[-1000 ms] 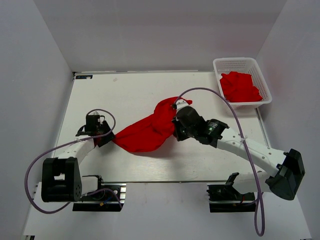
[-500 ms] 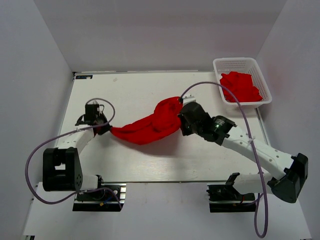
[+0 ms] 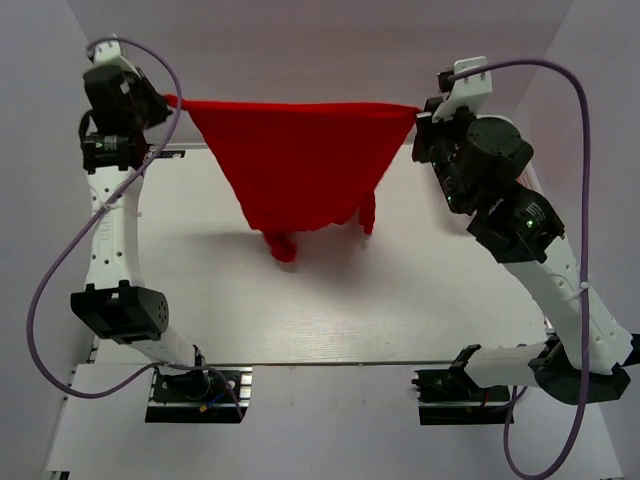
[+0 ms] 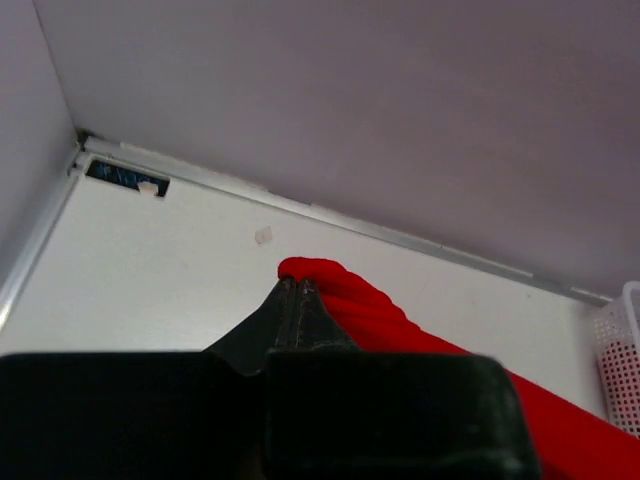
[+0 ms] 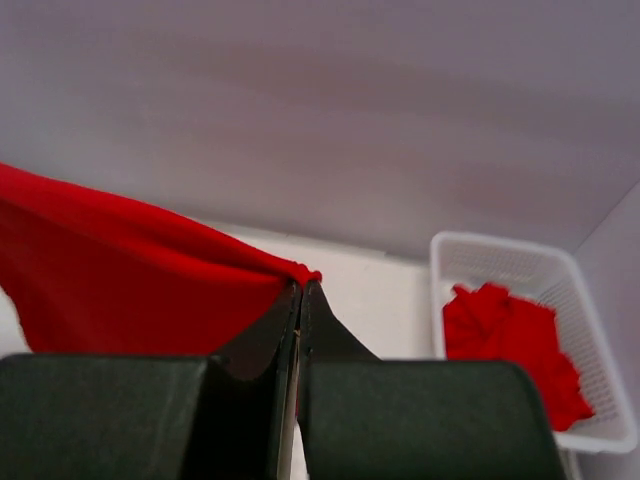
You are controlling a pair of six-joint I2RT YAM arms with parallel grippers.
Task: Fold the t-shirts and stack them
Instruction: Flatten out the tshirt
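Observation:
One red t-shirt (image 3: 300,160) hangs stretched in the air between both grippers, its top edge taut and its lower tip sagging down to the table around the middle. My left gripper (image 3: 168,100) is raised at the far left and shut on one corner of this shirt. In the left wrist view the left gripper (image 4: 296,283) pinches a bunched fold of the shirt (image 4: 400,320). My right gripper (image 3: 418,112) is raised at the far right, shut on the opposite corner. The right wrist view shows the right gripper (image 5: 300,285) clamped on the shirt's edge (image 5: 120,270). More red t-shirts (image 5: 505,340) lie crumpled in the basket.
A white lattice basket (image 5: 500,255) stands at the table's far right corner; in the top view my right arm hides it. The white table (image 3: 400,300) is walled by grey panels at the back and both sides. Purple cables loop from both arms.
Both arms rose and spread apart, lifting the shirt from a bunched heap on the table into a hanging sheet. The left gripper closed on its corner.

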